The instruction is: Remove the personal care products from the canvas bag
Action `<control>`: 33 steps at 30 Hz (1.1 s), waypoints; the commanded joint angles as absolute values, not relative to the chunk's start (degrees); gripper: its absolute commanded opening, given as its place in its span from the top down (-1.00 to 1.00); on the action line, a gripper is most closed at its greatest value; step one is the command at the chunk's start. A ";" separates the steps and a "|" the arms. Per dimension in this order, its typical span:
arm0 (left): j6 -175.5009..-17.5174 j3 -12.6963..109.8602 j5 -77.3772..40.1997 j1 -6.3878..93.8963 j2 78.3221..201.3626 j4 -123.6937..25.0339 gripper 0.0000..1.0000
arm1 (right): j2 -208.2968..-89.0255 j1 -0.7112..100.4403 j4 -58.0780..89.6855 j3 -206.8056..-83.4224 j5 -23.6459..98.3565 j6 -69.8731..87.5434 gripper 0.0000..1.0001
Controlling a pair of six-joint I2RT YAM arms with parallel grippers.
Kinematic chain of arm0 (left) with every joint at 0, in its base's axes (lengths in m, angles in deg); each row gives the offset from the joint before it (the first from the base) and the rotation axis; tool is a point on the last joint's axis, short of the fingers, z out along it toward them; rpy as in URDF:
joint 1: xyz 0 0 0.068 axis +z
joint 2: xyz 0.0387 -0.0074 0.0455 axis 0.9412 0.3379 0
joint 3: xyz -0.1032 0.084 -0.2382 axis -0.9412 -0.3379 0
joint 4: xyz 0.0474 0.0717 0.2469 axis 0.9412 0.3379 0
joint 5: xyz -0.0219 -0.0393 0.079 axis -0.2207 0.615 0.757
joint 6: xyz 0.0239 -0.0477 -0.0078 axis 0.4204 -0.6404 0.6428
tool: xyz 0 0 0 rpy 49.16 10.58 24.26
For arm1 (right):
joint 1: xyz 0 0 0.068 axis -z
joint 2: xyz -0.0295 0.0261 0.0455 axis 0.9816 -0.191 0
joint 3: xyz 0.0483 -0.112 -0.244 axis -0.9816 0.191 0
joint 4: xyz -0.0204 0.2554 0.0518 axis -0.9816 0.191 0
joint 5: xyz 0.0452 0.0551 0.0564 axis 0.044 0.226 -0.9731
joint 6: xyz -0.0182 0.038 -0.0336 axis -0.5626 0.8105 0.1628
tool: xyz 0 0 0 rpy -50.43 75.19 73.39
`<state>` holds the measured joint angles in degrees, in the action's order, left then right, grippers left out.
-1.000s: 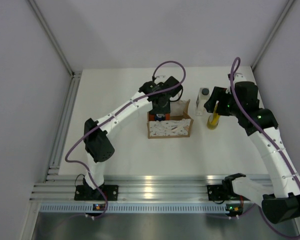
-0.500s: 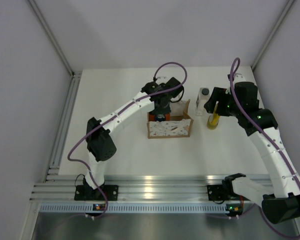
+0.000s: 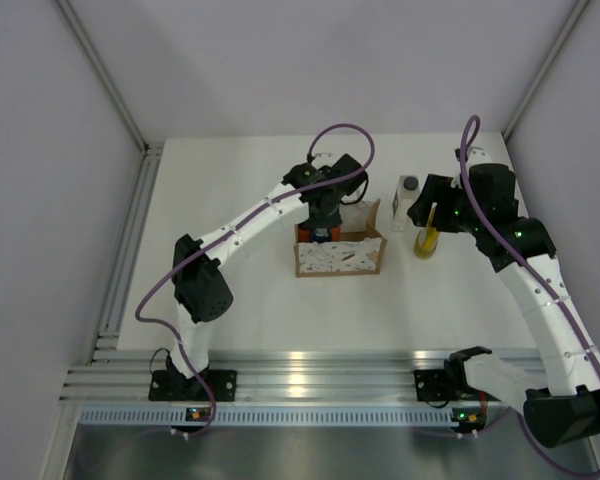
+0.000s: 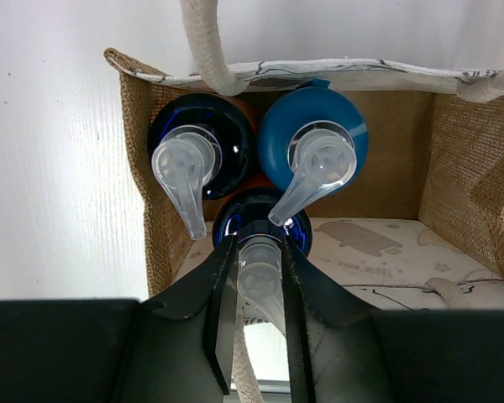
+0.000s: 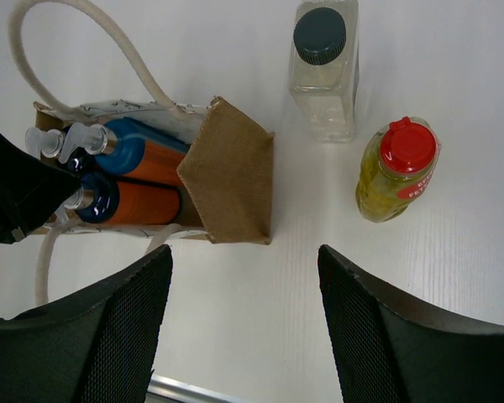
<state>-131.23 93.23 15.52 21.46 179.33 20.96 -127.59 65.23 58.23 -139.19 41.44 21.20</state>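
Left fingers are clenching on the clear pump head of the nearest orange bottle. One finger is pressing each side of the pump, and the blue cap is sitting right at the fingertips. That bottle is standing inside the canvas bag, down between its walls. Two other orange bottles are standing just beyond the fingertips. They are side by side against the bag's far wall and touching the gripped one, with their nozzles pointing back toward the fingers. A white rope handle is rising from the far rim beyond them.

Right fingers are hanging spread wide above the table, released and gripping nothing. The yellow bottle with the red cap is standing on the table ahead of one finger. The clear bottle with the dark grey cap is standing just beyond it, near but apart. The bag is sitting ahead of the other finger, and its open top is showing the orange bottles inside. In the top view the left fingers are dipping into the bag end farthest from the right fingers. The two loose bottles are standing between the bag and the right fingers.
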 commanded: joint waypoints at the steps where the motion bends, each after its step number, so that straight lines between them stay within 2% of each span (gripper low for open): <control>1: -129.67 95.50 15.60 21.21 178.61 23.00 1.00 | -126.03 65.02 58.45 -138.83 40.43 21.53 -0.36; 19: -122.64 98.05 12.70 21.21 172.98 25.11 1.00 | -125.85 65.02 58.45 -139.00 40.51 22.67 -0.35; 33: -119.56 105.87 10.59 21.30 169.11 29.50 1.00 | -125.76 65.02 58.54 -139.44 41.39 23.03 -0.35</control>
<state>-120.85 101.62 10.97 21.46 173.88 27.40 -127.20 65.23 58.47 -138.43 40.83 22.27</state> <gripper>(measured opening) 0.287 0.676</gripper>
